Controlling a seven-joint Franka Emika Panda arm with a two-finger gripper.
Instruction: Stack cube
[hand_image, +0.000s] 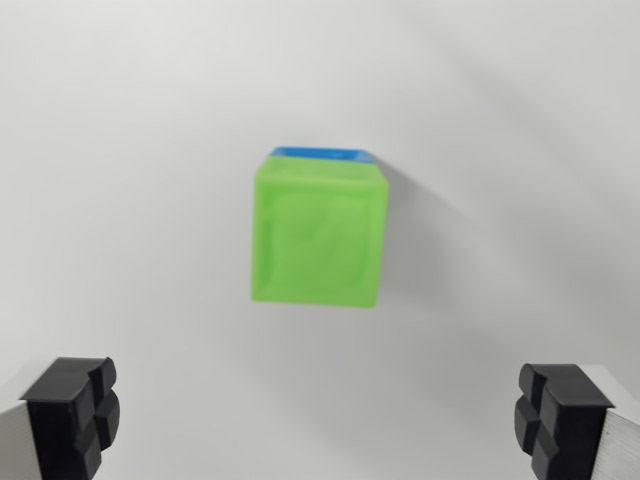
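Observation:
A green cube (317, 232) fills the middle of the wrist view, seen from above and slightly blurred. A thin strip of a blue cube (322, 153) shows along its far edge, so the green cube sits on top of the blue one. My gripper (315, 415) is open, its black fingertips (75, 410) standing wide apart at the bottom corners of the view. Nothing lies between them, and they are clear of the cubes, nearer the bottom edge of the picture than the green cube.
The cubes rest on a plain white table surface (130, 180) that fills the whole view. A soft shadow falls to the wrist view's right of the stack.

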